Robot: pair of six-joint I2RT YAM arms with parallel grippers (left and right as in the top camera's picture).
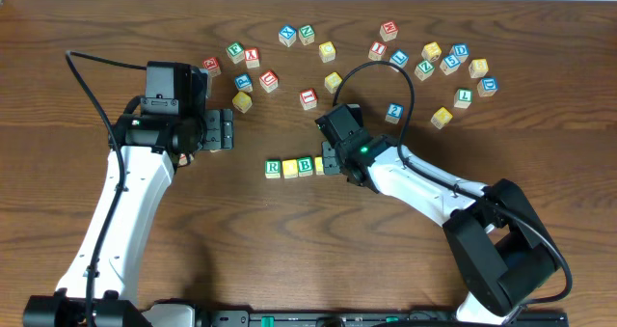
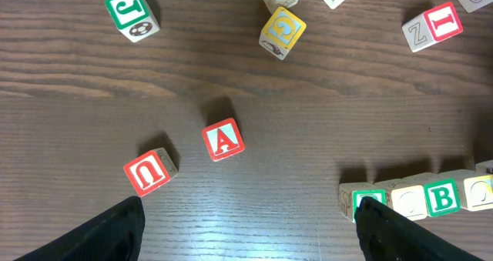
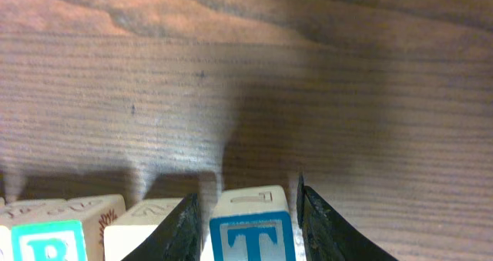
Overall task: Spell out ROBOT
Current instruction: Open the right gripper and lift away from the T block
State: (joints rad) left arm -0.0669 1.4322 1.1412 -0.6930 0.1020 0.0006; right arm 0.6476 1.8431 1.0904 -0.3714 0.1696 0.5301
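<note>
A row of wooden cubes lies at the table's middle: green R [image 1: 273, 168], a yellow-topped cube [image 1: 289, 168], green B [image 1: 306, 165], and a second yellow-topped cube [image 1: 319, 163] half under my right gripper [image 1: 332, 160]. In the right wrist view the blue T cube [image 3: 253, 229] stands on the table between that gripper's fingers [image 3: 183, 224], beside a pale cube [image 3: 146, 229] and the B [image 3: 45, 239]; the gripper is part open around it. My left gripper [image 1: 227, 131] is open and empty, left of the row; its right finger [image 2: 393, 232] covers part of the R [image 2: 368, 202].
Loose cubes are scattered along the back, among them the blue "2" cube [image 1: 394, 112] and a red-lettered one [image 1: 308, 98]. Near my left gripper lie a red A [image 2: 223, 139], a red U [image 2: 146, 173] and a yellow cube [image 2: 283, 30].
</note>
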